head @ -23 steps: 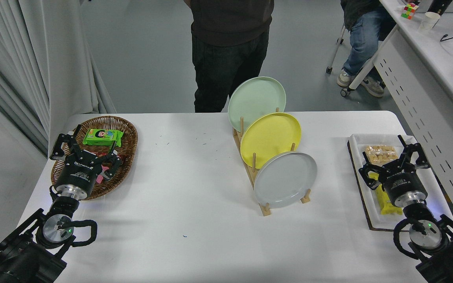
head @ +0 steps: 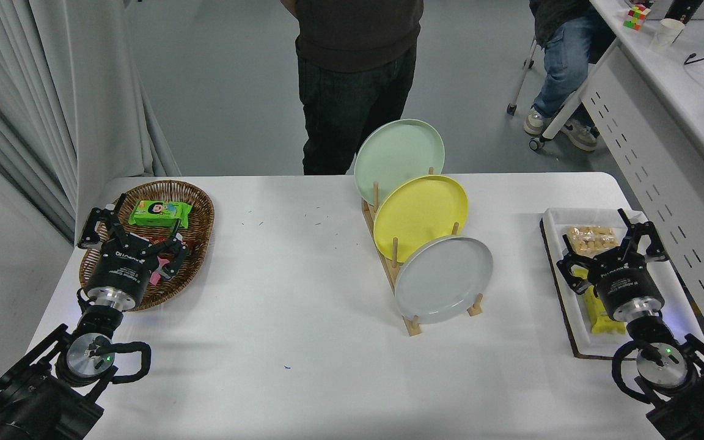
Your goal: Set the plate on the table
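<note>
Head view: grey plate (head: 443,280) stands on edge in the nearest slot of the wooden rack (head: 414,325), mid-worktop (head: 303,305), leaning just in front of the yellow plate (head: 420,214); pale green plate (head: 398,154) is rearmost, toward the far edge. Right tool (head: 613,235) hovers over the white tray (head: 663,287) of snack packs at the right edge, fingers spread wide, gripping nothing. Left tool (head: 135,223) is parked over the wicker basket (head: 199,208) near the left edge, fingers apart, empty.
</note>
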{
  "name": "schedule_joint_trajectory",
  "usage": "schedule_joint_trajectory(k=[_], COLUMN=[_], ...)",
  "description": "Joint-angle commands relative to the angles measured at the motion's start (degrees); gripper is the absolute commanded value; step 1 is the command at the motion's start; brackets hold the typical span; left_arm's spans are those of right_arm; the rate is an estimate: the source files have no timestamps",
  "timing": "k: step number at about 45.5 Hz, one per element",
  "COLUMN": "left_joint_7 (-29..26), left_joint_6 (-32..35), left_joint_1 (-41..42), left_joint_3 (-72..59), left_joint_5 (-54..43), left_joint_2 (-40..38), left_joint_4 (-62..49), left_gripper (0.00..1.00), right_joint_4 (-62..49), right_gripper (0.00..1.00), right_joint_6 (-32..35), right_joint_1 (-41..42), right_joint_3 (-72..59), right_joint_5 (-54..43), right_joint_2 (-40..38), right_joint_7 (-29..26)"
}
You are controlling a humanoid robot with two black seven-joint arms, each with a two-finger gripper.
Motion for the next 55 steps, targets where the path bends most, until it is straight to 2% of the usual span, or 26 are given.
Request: schedule_joint_trajectory(k=[1, 55], left_joint_7=[0.0, 0.0], left_joint_6=[0.0, 0.0], left_joint_1=[0.0, 0.0], left_joint_3=[0.0, 0.0], left_joint_5=[0.07, -0.02], left_joint_2=[0.0, 0.0], left_joint_4=[0.0, 0.0], left_gripper=[0.98, 0.98], right_joint_4=[-0.01, 0.08], right_gripper=[1.0, 1.0], right_joint_6=[0.14, 1.01], right_joint_1=[0.26, 1.41], right_joint_3=[-0.18, -0.53], right_joint_5=[-0.04, -0.12], right_joint_2=[-0.1, -1.95], right_joint_7=[0.0, 0.0])
